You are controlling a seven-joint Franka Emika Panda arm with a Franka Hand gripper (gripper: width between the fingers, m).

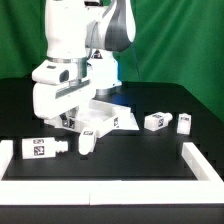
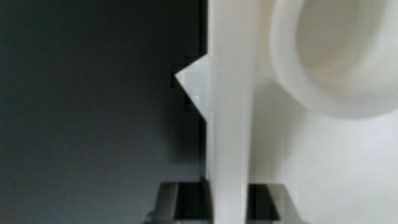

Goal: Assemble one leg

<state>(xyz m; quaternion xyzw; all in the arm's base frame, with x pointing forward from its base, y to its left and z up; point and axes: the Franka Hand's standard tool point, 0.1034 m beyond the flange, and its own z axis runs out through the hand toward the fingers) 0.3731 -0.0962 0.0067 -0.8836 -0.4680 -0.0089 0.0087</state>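
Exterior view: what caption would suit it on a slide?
Robot arm's gripper clamps the white panel on a black table, four stubby tagged legs lying loose nearby.

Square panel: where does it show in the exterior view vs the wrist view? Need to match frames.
Exterior view: square panel mid-picture, partly hidden by the tool.
Wrist view: square panel seen from above, a white strip gripped between the tool's fingers.
Shared landmark: the tool, at the square panel in both.
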